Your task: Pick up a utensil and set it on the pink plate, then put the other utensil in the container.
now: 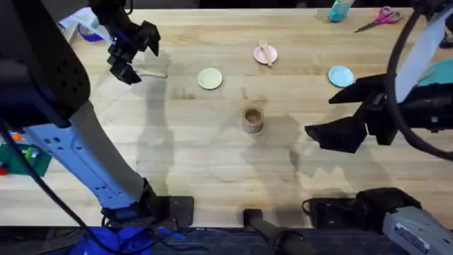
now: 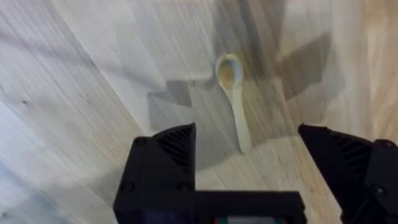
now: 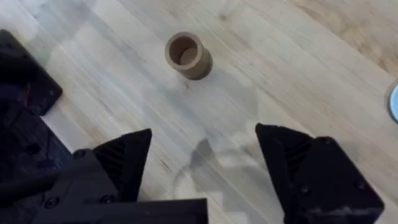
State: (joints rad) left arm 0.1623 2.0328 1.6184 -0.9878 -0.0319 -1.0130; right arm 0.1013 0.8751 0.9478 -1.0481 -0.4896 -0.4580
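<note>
The desk (image 1: 212, 149) is a pale wooden top, and both arms hang over it: the left gripper (image 1: 131, 53) near the far left corner, the right gripper (image 1: 340, 120) toward the right edge. Going down in size, three small plates sit along the far half: the yellow plate (image 1: 210, 78) left of centre, the blue plate (image 1: 341, 76) to the right, and between them, nearest the far edge, the pink plate (image 1: 265, 54), with the fork (image 1: 265, 51) already lying across it. So the first half of the job looks done. The cup (image 1: 253, 120) stands upright near the desk's middle, open and empty as the right wrist view shows it (image 3: 186, 54). The spoon (image 2: 234, 96) lies flat on the bare wood just beneath the left gripper (image 2: 249, 152), at the far left of the desk, well apart from the cup. What the next move turns on: the left jaws stand wide apart, and the spoon's handle end points in between them, its long axis running away from the gripper, bowl farthest off. The fingers would close across the thin handle, which seems the right way round. The left arm is far nearer the spoon. The right jaws are also apart, holding nothing, with the cup ahead of them.
</note>
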